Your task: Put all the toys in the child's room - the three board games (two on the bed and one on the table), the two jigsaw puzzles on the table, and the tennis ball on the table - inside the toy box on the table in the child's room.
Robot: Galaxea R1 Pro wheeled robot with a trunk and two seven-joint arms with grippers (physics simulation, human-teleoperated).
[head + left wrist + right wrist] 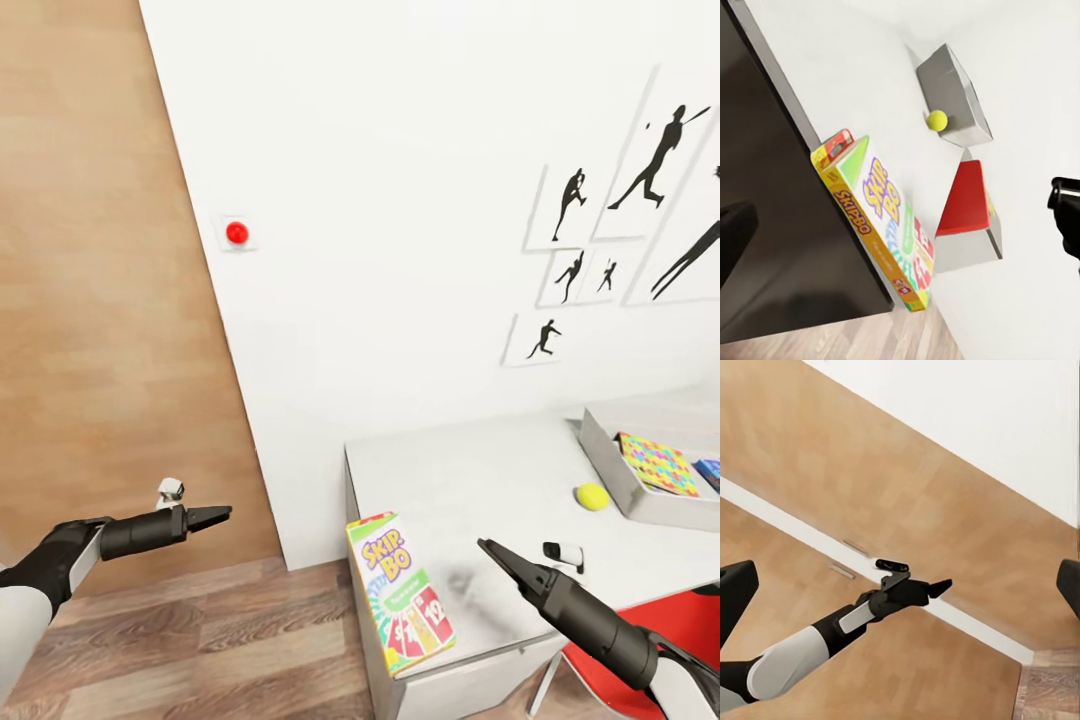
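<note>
Jaws on your left gripper (222, 516) and right gripper (487, 548) are both looking wide open, carrying nothing. Your table (480, 470) is sitting against the white wall, and the toy box (612, 462) at its far end is already holding a jigsaw puzzle (657, 464) plus something blue I can't identify. You're still looking at the Skip-Bo box (402, 592) hanging over the near corner, and the tennis ball (592, 496) is lying just beside the bin, so I'd guess you're partway.

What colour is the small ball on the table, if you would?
Yellow-green ball, clearest in the head view.
</note>
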